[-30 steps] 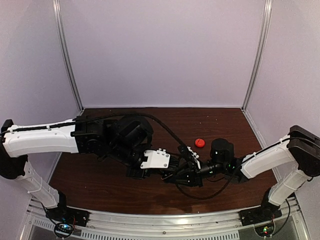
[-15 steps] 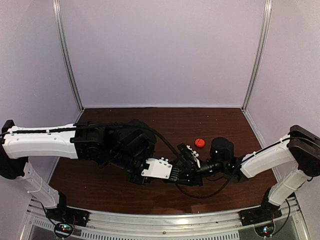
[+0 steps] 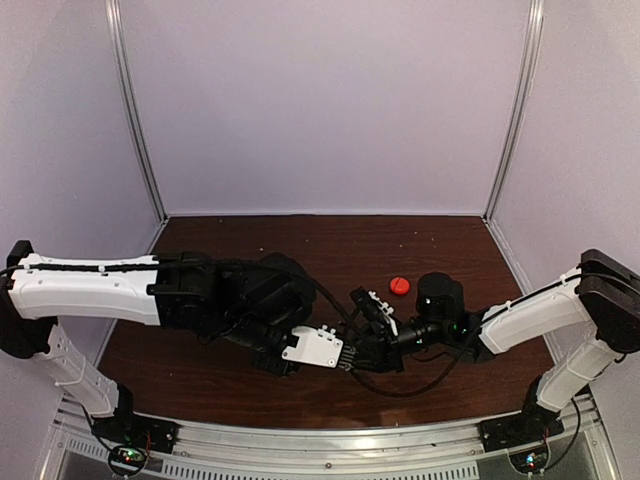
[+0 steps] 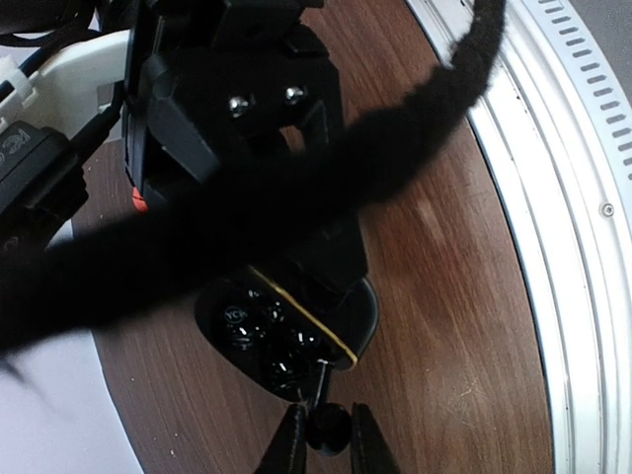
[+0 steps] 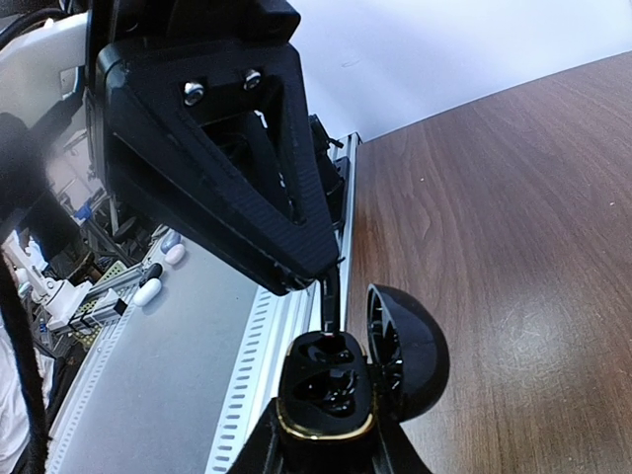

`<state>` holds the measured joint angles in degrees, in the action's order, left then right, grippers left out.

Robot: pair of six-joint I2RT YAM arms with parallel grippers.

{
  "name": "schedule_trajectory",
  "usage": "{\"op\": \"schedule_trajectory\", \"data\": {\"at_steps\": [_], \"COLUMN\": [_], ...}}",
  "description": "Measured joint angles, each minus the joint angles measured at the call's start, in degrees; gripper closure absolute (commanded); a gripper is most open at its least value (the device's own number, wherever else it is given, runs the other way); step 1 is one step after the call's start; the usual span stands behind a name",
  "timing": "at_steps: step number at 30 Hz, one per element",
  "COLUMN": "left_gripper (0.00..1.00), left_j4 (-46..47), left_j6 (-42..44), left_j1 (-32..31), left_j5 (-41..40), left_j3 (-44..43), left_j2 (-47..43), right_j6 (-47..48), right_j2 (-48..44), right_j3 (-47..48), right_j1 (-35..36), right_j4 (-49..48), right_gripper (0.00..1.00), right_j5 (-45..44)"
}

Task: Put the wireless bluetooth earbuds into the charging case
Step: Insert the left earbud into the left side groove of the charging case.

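One black earbud (image 4: 327, 425): pinched between the closed fingers of the left gripper (image 4: 329, 440). Its thin stem is aimed at the case.
Charging case (image 5: 326, 390): clamped low on its body by the closed right gripper (image 5: 328, 446) and held above the table (image 5: 513, 247) near the front edge. The lid (image 5: 410, 351) is swung open to one side.
Gap between earbud and case: very small. Whether the stem tip already touches the gold-trimmed rim cannot be told from either wrist view.
Wells (image 4: 267, 331): glossy black hollows are seen inside the case. Whether any is already filled cannot be told.
Earbud handling: judged very light, rigid and smooth. It is likely to twist or pop out of a pinch if pressed sideways against the rim. The rounded head is the sensible place for a grip, so that the stem is left free to enter.
Case handling: judged hard, slick and rounded, so it is easily rotated in the fingers. The hinge is the weak point, and a hold across the lower shell, clear of the lid, is preferred.
Red rounded item (image 3: 399, 286): lies alone on the table beyond the grippers, well apart from both.
Cable (image 4: 296, 197): a thick sleeved loop crosses the left wrist view and hides part of the right gripper.
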<state>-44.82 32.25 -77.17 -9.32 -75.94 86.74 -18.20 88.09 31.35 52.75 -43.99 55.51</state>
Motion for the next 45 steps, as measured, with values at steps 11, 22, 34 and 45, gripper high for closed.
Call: {"op": "schedule_trajectory", "data": {"at_steps": [11, 22, 34, 45], "left_gripper": [0.98, 0.98, 0.97, 0.90], "left_j4": [0.0, -0.1, -0.8, -1.6], "left_j6": [0.7, 1.7, 3.2, 3.9], "left_j1": [-0.9, -2.3, -3.3, -4.2], "left_j5": [-1.4, -1.4, -1.1, -0.9], "left_j3": [0.6, 0.6, 0.6, 0.6], "left_j2": [0.0, 0.8, 0.8, 1.1], "right_j6": [0.7, 1.5, 1.6, 2.4], "right_j2": [0.0, 0.0, 0.0, 0.0], "right_j3": [1.2, 1.4, 1.9, 2.4], "right_j1": [0.6, 1.2, 2.3, 3.3], "right_j4": [2.7, 4.2, 5.3, 7.4], "right_gripper": [1.00, 1.00, 1.00, 1.00], "right_j5": [0.5, 1.4, 1.7, 1.7]}}
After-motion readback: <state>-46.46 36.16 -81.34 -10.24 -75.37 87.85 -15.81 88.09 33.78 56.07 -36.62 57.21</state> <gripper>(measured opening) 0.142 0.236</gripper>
